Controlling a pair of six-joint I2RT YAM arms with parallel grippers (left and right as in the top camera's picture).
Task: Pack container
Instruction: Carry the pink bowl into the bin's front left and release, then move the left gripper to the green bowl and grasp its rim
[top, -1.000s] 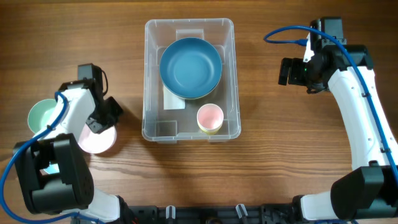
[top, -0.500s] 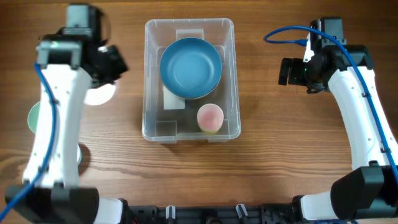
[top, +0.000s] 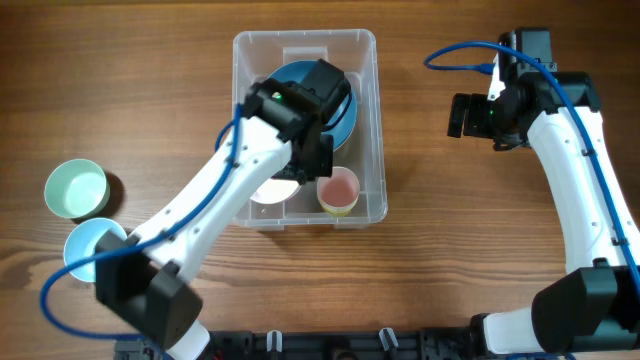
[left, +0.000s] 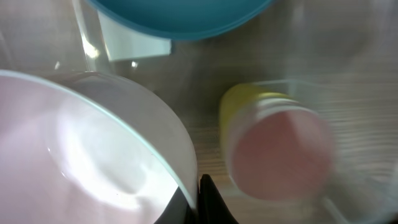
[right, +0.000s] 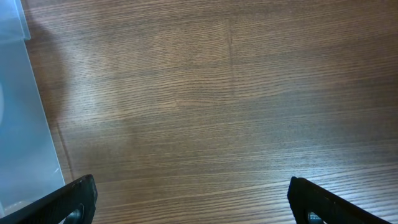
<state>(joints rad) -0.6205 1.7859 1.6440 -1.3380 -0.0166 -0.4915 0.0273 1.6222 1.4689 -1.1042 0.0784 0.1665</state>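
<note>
The clear plastic container (top: 377, 120) stands at the table's middle. In it lie a big blue bowl (top: 343, 112) at the back and a pink cup with a yellow outside (top: 338, 190) at the front right. My left gripper (top: 300, 175) is shut on the rim of a pale pink bowl (top: 272, 191) and holds it above the container's front left part. In the left wrist view the left gripper (left: 200, 202) pinches the pink bowl (left: 81, 155), with the cup (left: 280, 149), blue bowl (left: 180, 15) and white label (left: 134, 43) beyond. My right gripper (top: 465, 115) is open and empty.
A mint bowl (top: 77, 188) and a light blue bowl (top: 95, 245) sit on the wooden table at the far left. The right wrist view shows the right gripper (right: 193, 205) over bare wood, with the container's wall (right: 18, 124) at its left.
My left arm has carried the pale pink bowl from the table's left side to above the container's front left. The right arm has not moved.
</note>
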